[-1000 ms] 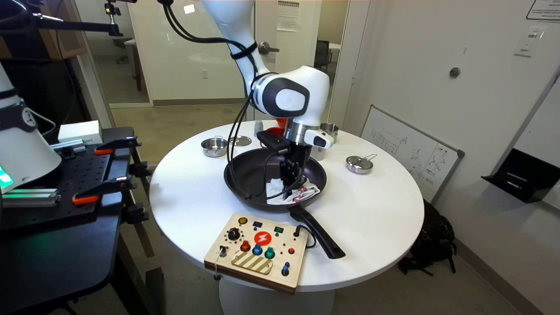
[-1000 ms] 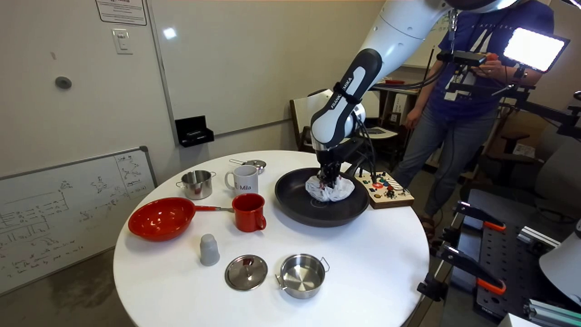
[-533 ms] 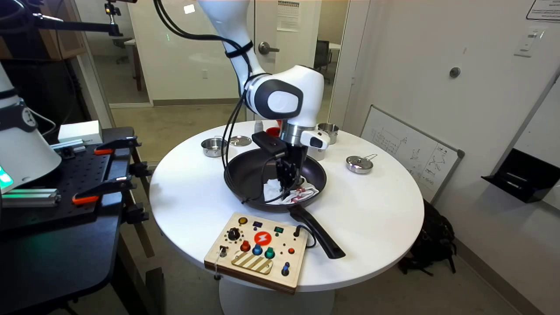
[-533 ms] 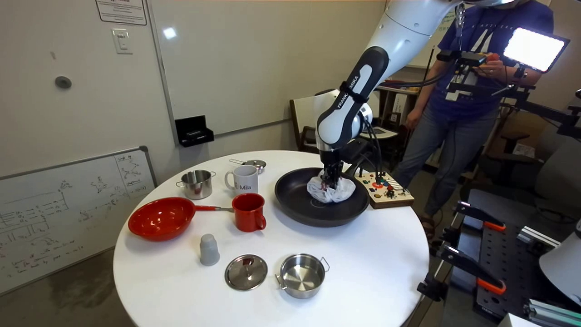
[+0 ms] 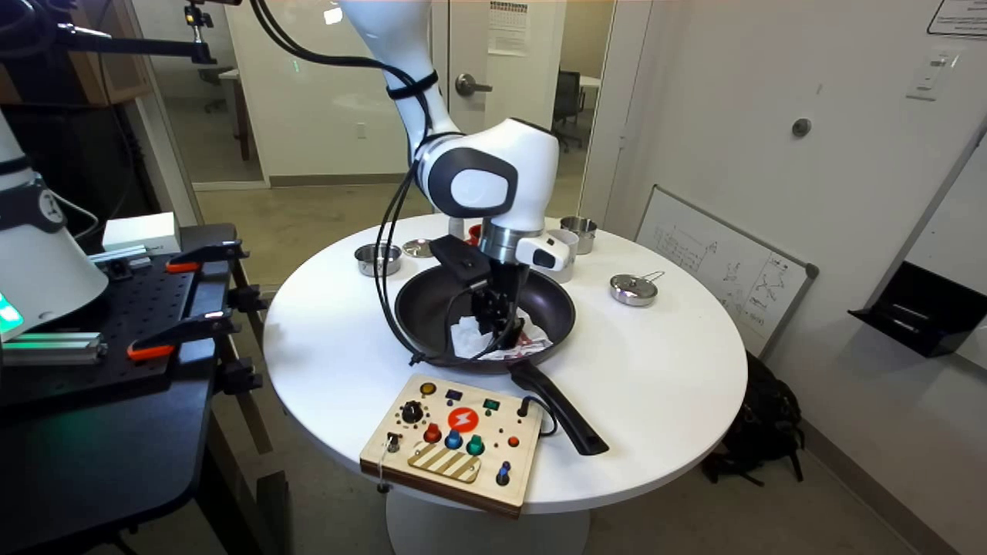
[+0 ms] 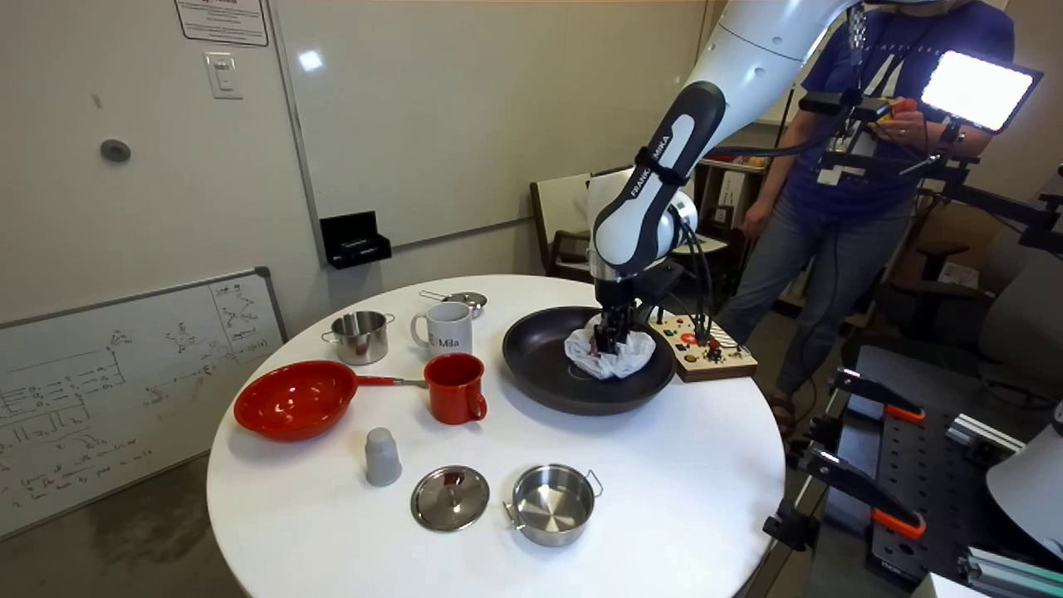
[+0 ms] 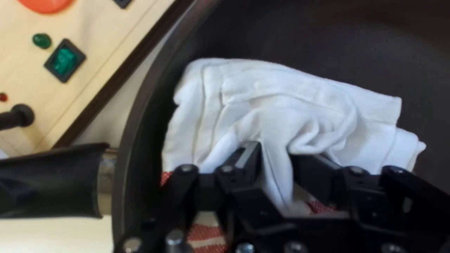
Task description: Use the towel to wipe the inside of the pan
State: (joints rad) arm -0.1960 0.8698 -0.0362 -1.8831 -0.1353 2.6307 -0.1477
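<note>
Round white surface (image 5: 655,378): in an exterior view, a wooden button box (image 5: 463,433) lies at its near edge, beside the round black frying pan (image 5: 428,297). In the wrist view, the black hand (image 7: 276,158) pinches a fold of the red-striped white cloth towel (image 7: 274,98) inside the pan.

In an exterior view the camera looks down across the table (image 5: 655,370) toward a door (image 5: 469,54), button board (image 5: 453,444) near; in an exterior view it faces a whiteboard (image 6: 498,124), metal lid (image 6: 451,498) near, that board far right. Both share table and pan (image 6: 544,357); the wrist view looks closely down into the pan.
</note>
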